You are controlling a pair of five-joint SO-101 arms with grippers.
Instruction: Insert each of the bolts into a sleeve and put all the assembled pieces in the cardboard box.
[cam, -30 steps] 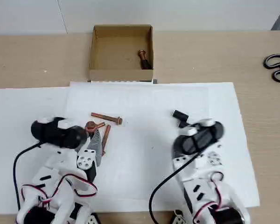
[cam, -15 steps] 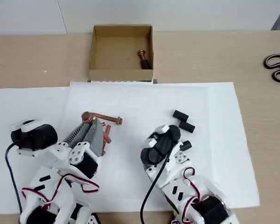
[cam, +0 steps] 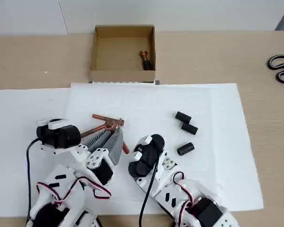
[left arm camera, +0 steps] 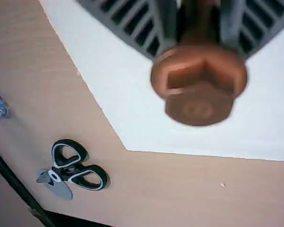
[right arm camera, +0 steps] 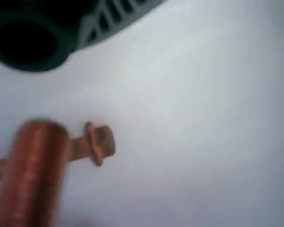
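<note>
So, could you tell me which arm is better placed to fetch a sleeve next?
Right: the left gripper is shut on a bolt, and the three loose sleeves lie nearer the right arm.

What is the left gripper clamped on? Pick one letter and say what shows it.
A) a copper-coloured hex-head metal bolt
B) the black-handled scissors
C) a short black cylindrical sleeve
A: the left wrist view shows the copper-coloured hex-head metal bolt pinched between the grey ribbed fingers of the left gripper.

Bright, even overhead light.
A soft, faint shadow edges the left arm (cam: 59, 134) on the white sheet (cam: 217, 101) (the cardboard box (cam: 118, 54) is darker inside).
</note>
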